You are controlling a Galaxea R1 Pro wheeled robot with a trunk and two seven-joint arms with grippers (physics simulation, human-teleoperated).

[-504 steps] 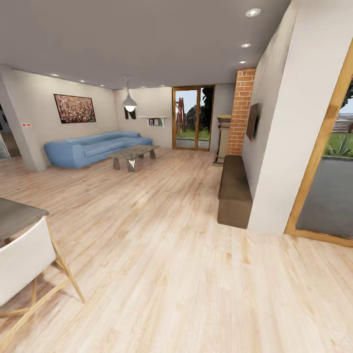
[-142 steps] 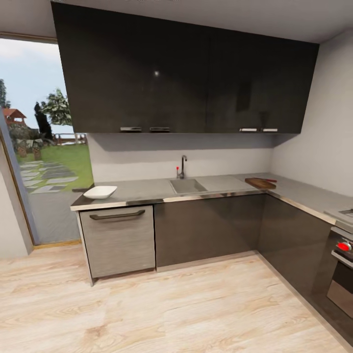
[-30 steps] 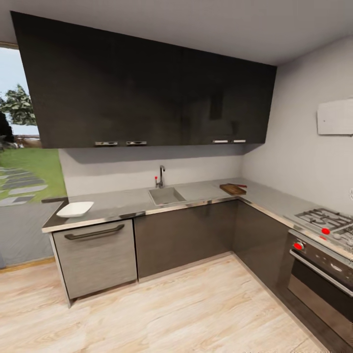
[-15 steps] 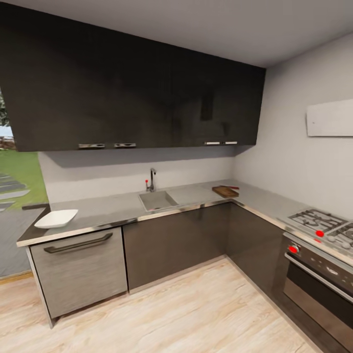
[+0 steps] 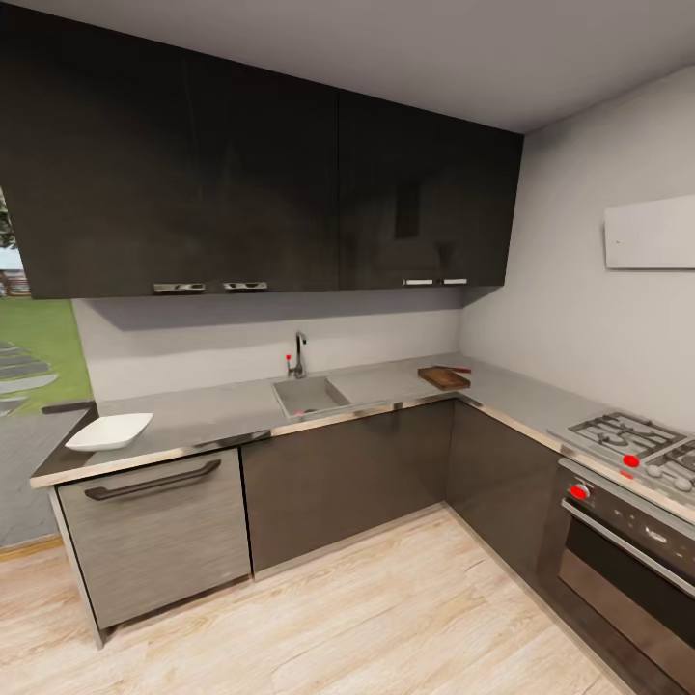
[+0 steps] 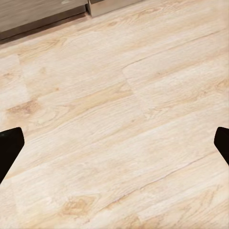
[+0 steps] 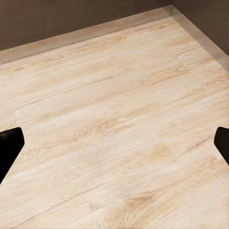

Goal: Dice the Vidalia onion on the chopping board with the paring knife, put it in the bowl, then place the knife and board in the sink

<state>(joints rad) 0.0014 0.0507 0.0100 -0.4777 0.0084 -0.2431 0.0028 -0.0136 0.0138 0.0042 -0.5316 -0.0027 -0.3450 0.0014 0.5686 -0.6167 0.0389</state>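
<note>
Kitchen seen from my head camera: sink set mid-counter, bowl at its left end, board near the corner. Onion and knife I cannot make out. Left tool and right tool hang wide open, empty, over floor.

Each tool, left tool and right tool, shows plain black, blunt-tipped fingers.

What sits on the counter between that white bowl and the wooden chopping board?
In the head view, the sink with its faucet lies between the bowl and chopping board.
</note>
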